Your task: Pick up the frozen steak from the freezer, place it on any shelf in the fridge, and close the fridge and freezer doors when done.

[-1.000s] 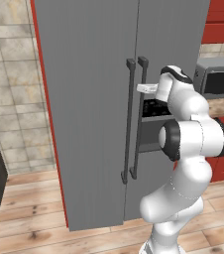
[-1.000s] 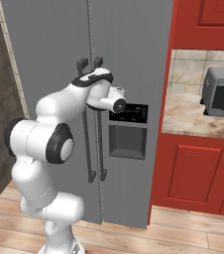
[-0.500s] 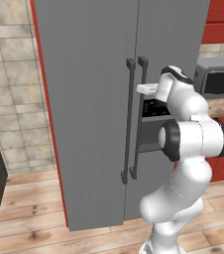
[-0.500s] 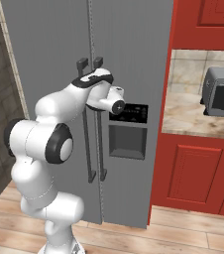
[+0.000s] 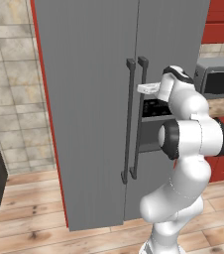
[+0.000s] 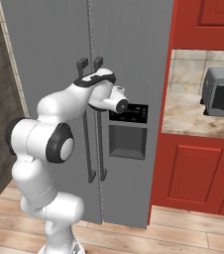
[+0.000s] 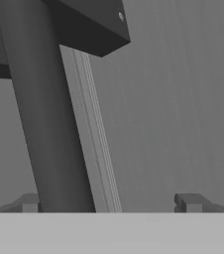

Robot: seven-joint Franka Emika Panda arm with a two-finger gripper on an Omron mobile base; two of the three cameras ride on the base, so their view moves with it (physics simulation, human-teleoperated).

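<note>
- Almost no change vs the earlier frames: arm holds the same pose at the door handles, both doors stay closed.
- Left base view: the fridge and freezer doors (image 5: 94, 99) fill the centre and upper left, flat grey, shut. Two dark bar handles side by side in the middle, left handle (image 5: 128, 121) and right handle (image 5: 138, 119).
- Robot arm (image 5: 193, 139) rises from lower right; the hand reaches to the top of the right handle, upper centre of the frame.
- Right base view: arm comes from lower left, hand at the handles, centre-left. Dispenser panel (image 6: 128, 134) on the right door, just right of the hand.
- Hand view: pincer (image 7: 109, 203) at the bottom edge, fingers (image 7: 191, 202) wide apart. A dark handle bar (image 7: 44, 114) runs from upper left down between them, close to the left finger; touching or not, cannot tell.
- Door seam (image 7: 96, 134) is a pale line just right of this bar.
- Frozen steak: behind closed doors, hidden.
- Microwave (image 6: 223, 92) on the counter (image 6: 183, 119) at right, red cabinet (image 6: 193, 171) under it.
</note>
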